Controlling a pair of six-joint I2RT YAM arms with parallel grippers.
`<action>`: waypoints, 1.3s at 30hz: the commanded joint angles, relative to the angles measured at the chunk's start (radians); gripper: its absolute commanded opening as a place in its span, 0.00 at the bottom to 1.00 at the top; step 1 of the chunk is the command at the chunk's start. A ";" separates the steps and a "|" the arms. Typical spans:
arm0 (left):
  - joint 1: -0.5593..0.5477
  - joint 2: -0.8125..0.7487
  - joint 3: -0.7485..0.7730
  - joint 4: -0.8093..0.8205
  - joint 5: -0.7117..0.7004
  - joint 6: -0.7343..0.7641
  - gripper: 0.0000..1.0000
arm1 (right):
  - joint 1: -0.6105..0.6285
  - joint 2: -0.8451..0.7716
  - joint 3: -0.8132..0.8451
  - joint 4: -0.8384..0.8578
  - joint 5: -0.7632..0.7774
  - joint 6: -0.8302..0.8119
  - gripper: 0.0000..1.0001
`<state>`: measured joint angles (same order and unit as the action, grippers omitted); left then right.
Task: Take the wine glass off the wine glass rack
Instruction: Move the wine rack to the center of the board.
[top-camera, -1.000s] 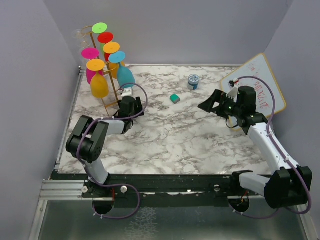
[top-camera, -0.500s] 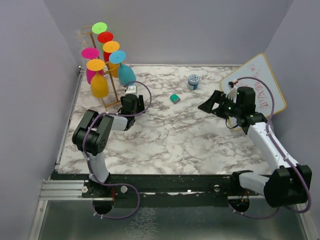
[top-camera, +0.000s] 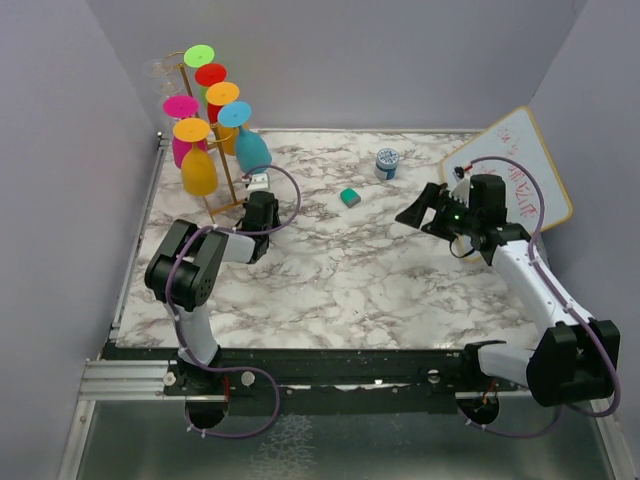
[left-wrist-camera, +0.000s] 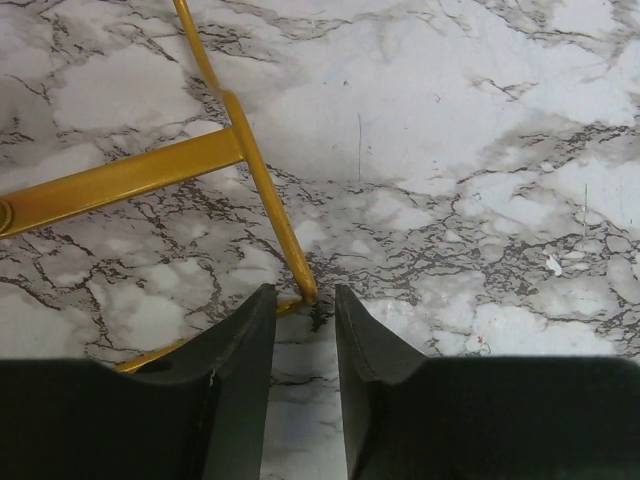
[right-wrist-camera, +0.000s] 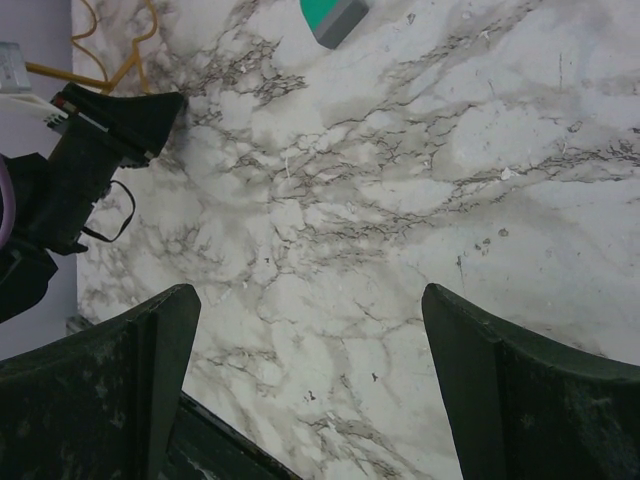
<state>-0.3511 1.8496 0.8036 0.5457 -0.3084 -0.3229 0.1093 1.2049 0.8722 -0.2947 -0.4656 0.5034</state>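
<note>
Little room: left pincer (left-wrist-camera: 303, 297) straddles wine glass rack (left-wrist-camera: 266, 185) base tip

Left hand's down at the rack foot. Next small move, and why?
Probably close the left hand on the rack's base wire. Its tip sits between the fingers with gaps on both sides, so nothing is gripped. Pinning the rack seems wise before the open right hand, across the table from it, reaches for a glass.
</note>
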 joint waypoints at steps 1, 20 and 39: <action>-0.012 0.000 -0.021 0.025 -0.034 -0.021 0.30 | -0.005 0.014 0.010 -0.041 0.030 0.003 1.00; -0.056 -0.022 -0.051 0.025 -0.074 -0.058 0.01 | -0.004 0.007 0.022 -0.074 0.097 0.001 1.00; -0.184 -0.132 -0.249 0.025 -0.095 -0.198 0.01 | -0.004 0.002 0.026 -0.083 0.129 -0.010 1.00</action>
<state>-0.5018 1.7458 0.6201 0.6224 -0.4534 -0.4267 0.1093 1.2118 0.8726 -0.3473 -0.3656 0.5045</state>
